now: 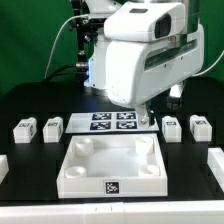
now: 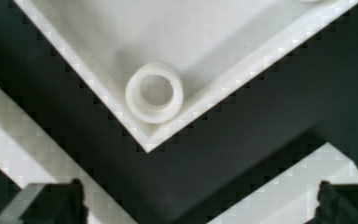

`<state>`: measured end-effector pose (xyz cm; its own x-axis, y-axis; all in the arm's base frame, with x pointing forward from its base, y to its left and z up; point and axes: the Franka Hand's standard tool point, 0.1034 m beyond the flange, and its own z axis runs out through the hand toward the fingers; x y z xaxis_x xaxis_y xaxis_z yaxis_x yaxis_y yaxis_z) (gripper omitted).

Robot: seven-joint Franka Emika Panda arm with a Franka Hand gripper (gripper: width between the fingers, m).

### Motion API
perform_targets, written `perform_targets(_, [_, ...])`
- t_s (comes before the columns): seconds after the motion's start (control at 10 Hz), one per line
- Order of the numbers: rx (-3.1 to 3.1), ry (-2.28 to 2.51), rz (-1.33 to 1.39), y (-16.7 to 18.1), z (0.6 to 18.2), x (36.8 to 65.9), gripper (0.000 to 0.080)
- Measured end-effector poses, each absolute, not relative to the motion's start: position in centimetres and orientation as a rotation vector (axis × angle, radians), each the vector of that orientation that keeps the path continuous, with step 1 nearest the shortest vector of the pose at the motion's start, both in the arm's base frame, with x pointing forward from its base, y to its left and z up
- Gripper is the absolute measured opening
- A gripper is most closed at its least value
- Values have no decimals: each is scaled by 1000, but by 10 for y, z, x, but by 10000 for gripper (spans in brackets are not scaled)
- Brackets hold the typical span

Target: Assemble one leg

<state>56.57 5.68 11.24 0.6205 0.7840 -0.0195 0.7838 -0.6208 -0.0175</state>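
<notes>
Four legs, small white tagged blocks, stand on the black table in the exterior view: two on its left (image 1: pixel 24 129) (image 1: pixel 52 126) and two on its right (image 1: pixel 172 127) (image 1: pixel 199 127). The large white tray-like part (image 1: pixel 75 178) with round sockets lies in the middle front. My gripper (image 1: pixel 147 120) hangs over the tray's near right corner, mostly hidden by the arm. In the wrist view the gripper (image 2: pixel 197 205) is open and empty. Its dark fingertips (image 2: pixel 51 205) stand wide apart above a tray corner with a round socket (image 2: pixel 153 90). No leg shows in the wrist view.
The marker board (image 1: pixel 112 122) lies flat behind the tray. White blocks stand at the exterior view's left edge (image 1: pixel 3 165) and right edge (image 1: pixel 214 160). The arm's white body (image 1: pixel 140 60) fills the upper middle of the exterior view.
</notes>
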Motion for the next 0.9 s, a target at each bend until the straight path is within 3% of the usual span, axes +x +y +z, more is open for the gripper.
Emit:
perform_targets(0.4, [-2788,-1431,54,53,112,555,650])
perform_targets(0.6, [-2601,-1745,63,39,112,524,650])
perform_targets(0.9, [-2262,-2143,59,2,84,465,650])
